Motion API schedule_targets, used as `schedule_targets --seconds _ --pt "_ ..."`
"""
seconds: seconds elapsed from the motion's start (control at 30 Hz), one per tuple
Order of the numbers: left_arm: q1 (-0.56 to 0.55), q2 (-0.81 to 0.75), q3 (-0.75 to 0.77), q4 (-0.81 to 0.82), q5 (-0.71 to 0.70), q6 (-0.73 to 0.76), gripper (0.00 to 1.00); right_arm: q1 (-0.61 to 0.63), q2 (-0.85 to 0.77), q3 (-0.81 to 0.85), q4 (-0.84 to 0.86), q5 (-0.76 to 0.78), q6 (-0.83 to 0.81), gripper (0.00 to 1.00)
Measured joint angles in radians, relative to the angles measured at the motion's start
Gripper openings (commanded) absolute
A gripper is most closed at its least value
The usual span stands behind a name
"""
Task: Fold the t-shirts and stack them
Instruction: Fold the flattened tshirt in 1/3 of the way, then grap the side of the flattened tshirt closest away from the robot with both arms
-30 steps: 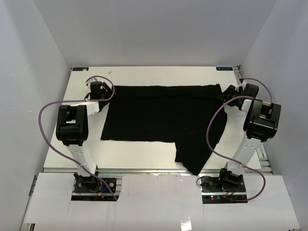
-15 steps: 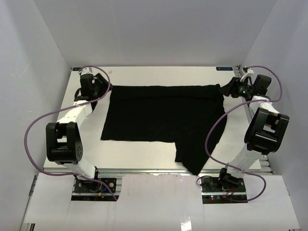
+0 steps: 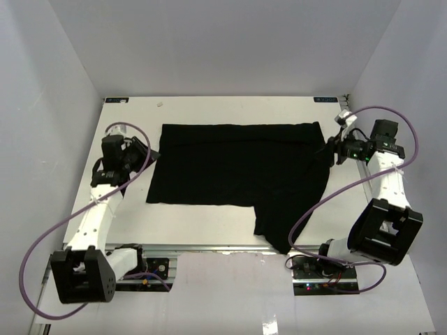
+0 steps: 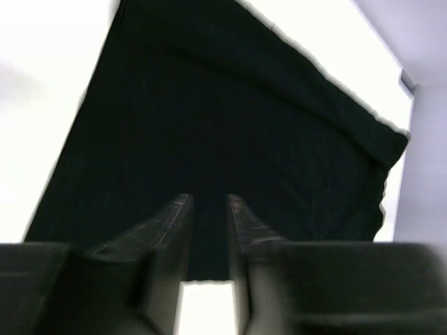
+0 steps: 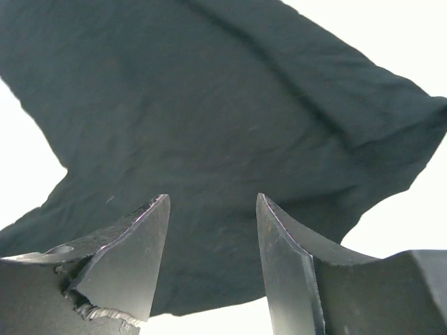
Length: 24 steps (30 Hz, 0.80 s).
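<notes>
A black t-shirt (image 3: 230,164) lies spread flat on the white table, with one flap reaching toward the near edge at the right. My left gripper (image 3: 145,152) hovers at the shirt's left edge. In the left wrist view its jaws (image 4: 208,202) stand narrowly apart with nothing between them, and the t-shirt (image 4: 209,105) stretches away ahead. My right gripper (image 3: 327,151) is at the shirt's right edge. In the right wrist view it (image 5: 213,199) stands open above the t-shirt (image 5: 209,105), its fingers holding no cloth.
The white table (image 3: 209,112) is enclosed by pale walls at the back and on both sides. Purple cables loop from both arms. A small white scrap (image 3: 160,104) lies near the back left corner.
Both arms have risen near the shirt's far corners. The left jaws have narrowed. The shirt has not moved.
</notes>
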Motion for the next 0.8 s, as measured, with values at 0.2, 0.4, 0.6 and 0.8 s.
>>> schedule_targets --seconds 0.2,0.4,0.6,0.8 --pt "-0.002 -0.056 -0.026 -0.23 -0.015 -0.05 0.7 0.0 -0.06 -0.055 -0.431 -0.022 -0.451 0.64" --pt "-0.002 -0.049 -0.033 -0.375 -0.029 -0.053 0.74 0.001 -0.228 -0.27 -0.655 0.12 -0.937 0.69" --pt "-0.002 -0.012 -0.052 -0.428 -0.045 -0.096 0.69 0.002 -0.217 -0.305 -0.718 0.195 -1.176 0.68" --pt "-0.002 0.084 -0.079 -0.459 -0.101 -0.135 0.66 0.002 -0.221 -0.321 -0.694 0.217 -1.227 0.68"
